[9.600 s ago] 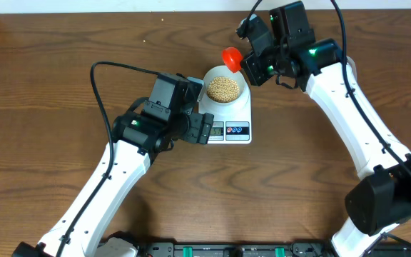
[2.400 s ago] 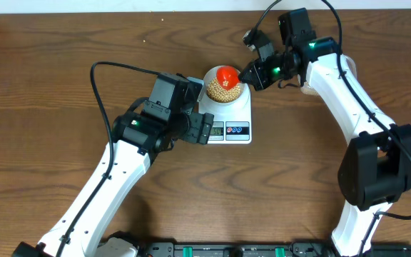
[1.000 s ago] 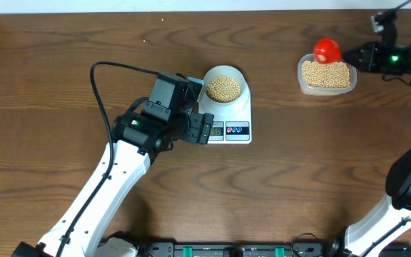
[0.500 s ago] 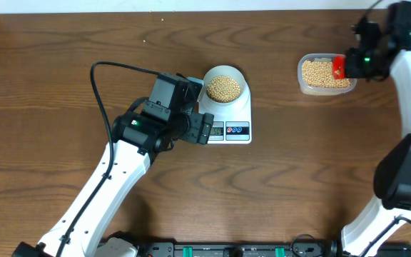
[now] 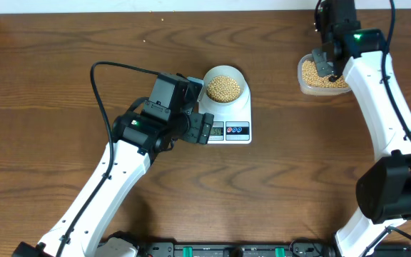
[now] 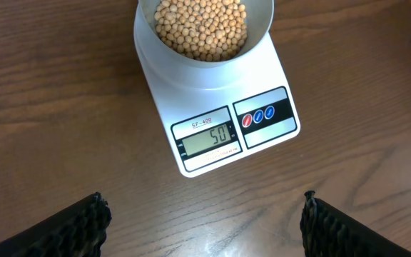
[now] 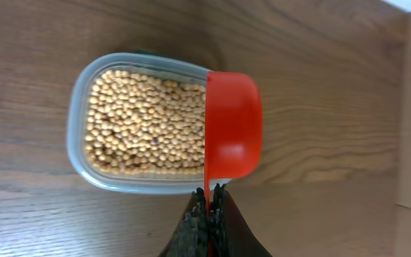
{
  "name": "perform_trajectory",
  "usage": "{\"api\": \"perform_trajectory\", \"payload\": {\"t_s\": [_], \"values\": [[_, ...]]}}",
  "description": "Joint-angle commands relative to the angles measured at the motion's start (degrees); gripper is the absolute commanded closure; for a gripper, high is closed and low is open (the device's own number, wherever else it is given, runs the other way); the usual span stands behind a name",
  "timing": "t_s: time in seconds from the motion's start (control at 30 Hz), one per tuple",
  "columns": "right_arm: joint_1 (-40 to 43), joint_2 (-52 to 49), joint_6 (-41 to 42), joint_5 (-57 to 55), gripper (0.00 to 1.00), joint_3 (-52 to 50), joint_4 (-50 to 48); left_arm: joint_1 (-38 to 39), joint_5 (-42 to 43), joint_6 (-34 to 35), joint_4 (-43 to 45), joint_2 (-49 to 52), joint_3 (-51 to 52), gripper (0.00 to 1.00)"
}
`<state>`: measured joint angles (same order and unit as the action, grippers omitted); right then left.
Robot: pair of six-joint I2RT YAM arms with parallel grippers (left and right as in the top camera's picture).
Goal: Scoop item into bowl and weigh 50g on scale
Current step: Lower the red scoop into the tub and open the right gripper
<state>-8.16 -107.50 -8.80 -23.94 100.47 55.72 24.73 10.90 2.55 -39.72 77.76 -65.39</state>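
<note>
Pinching red scoop (image 7: 232,125) handle: right jaws, over tub (image 7: 72,128) | left jaws wide, empty, scale (image 6: 216,103) ahead

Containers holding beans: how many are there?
2: the white bowl on the scale mid-table, and the clear tub near the back edge, red scoop at its rim. None seems hidden.

**Covered, Cropped, Unreadable**

Right wrist view, buried between closed fingers (image 7: 190,232): handle of the red scoop (image 7: 232,125); masked behind its cup, the right end of the clear tub (image 7: 84,78). Overhead, lost under the right gripper (image 5: 327,61) near the far right corner of the table (image 5: 41,64): that scoop and part of the tub. Too small to read there: the display (image 5: 215,130) of the scale (image 5: 240,108). Left wrist view, cropped at the top edge: bowl (image 6: 260,21) and beans (image 6: 200,27); at the bottom, the left gripper (image 6: 204,225), all but two fingertips.
</note>
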Motion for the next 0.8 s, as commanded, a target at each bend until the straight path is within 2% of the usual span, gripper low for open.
{"api": "perform_trajectory", "payload": {"t_s": [0.0, 0.13, 0.2, 0.33, 0.4, 0.5, 0.6, 0.7, 0.77], "values": [[-0.94, 1.22, 1.07, -6.12, 0.99, 1.18, 0.24, -0.28, 0.48, -0.59, -0.13, -1.14, 0.33, 0.12], [-0.9, 1.22, 5.55, -5.4, 0.99, 1.16, 0.66, -0.28, 0.48, -0.59, -0.13, -1.14, 0.33, 0.12], [-0.37, 1.22, 9.4, -1.44, 0.99, 1.16, 0.79, -0.28, 0.48, -0.59, -0.13, -1.14, 0.33, 0.12], [2.19, 1.16, 19.91, 18.05, 0.99, 0.85, 0.61, -0.28, 0.48, -0.59, -0.13, -1.14, 0.33, 0.12], [3.3, 1.09, 24.28, 23.98, 0.99, 0.2, -0.2, -0.28, 0.48, -0.59, -0.13, -1.14, 0.33, 0.12], [4.63, 1.09, 33.4, 23.08, 0.99, -1.4, -1.75, -0.28, 0.48, -0.59, -0.13, -1.14, 0.33, 0.12], [6.01, 1.09, 45.99, 20.46, 0.99, -3.5, -2.19, -0.28, 0.48, -0.59, -0.13, -1.14, 0.33, 0.12], [6.91, 1.09, 53.22, 21.11, 0.99, -5.05, -2.19, -0.28, 0.48, -0.59, -0.13, -1.14, 0.33, 0.12], [7.04, 1.09, 56.28, 21.11, 0.93, -6.21, -2.21, -0.28, 0.48, -0.59, -0.13, -1.14, 0.33, 0.12]]}}
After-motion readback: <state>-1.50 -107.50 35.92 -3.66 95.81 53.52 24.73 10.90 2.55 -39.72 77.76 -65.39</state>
